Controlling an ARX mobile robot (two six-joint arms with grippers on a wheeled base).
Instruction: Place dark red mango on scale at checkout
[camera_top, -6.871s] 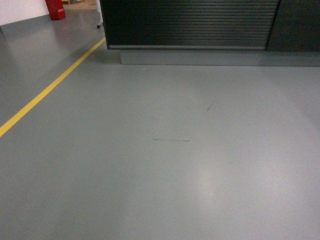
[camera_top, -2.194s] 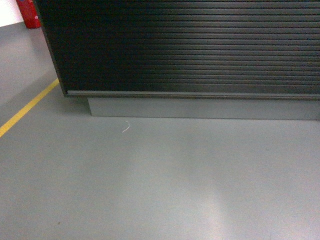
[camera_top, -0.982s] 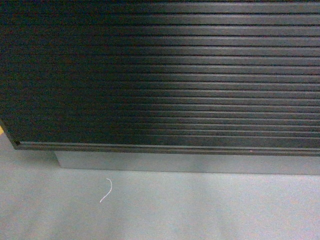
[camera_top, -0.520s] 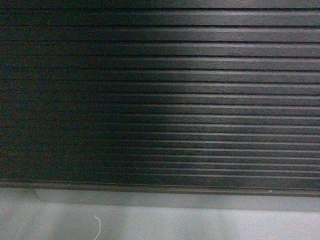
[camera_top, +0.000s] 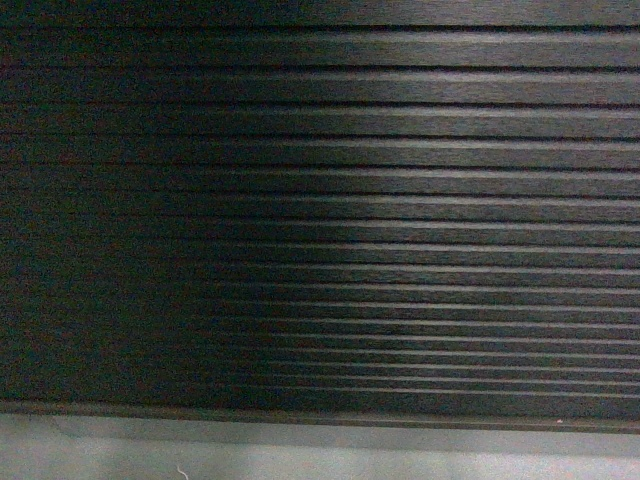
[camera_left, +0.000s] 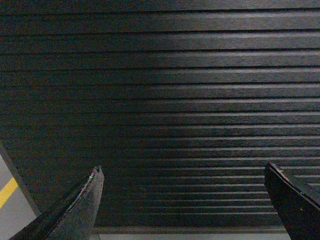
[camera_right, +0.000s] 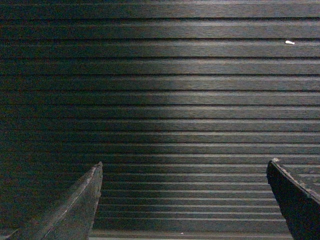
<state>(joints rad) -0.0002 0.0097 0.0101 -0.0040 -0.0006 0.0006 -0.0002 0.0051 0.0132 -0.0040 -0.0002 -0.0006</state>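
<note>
The ribbed black front of the checkout (camera_top: 320, 220) fills the head view, close up, above its grey plinth (camera_top: 300, 450). The same ribbed front (camera_left: 160, 100) fills the left wrist view, and again (camera_right: 160, 100) the right wrist view. My left gripper (camera_left: 182, 172) stands open, fingers wide apart, with nothing between them. Facing the ribs as well, my right gripper (camera_right: 184, 167) is open and empty. The dark red mango and the scale are out of view. Neither gripper shows in the head view.
A strip of grey floor (camera_left: 7, 200) with a yellow line (camera_left: 7, 191) shows at the lower left of the left wrist view, past the counter's corner. A small white fleck (camera_right: 289, 42) sits on one rib.
The counter front has grown from a distant shape to filling the whole head view. The floor and the plinth have slid down towards the bottom edge.
</note>
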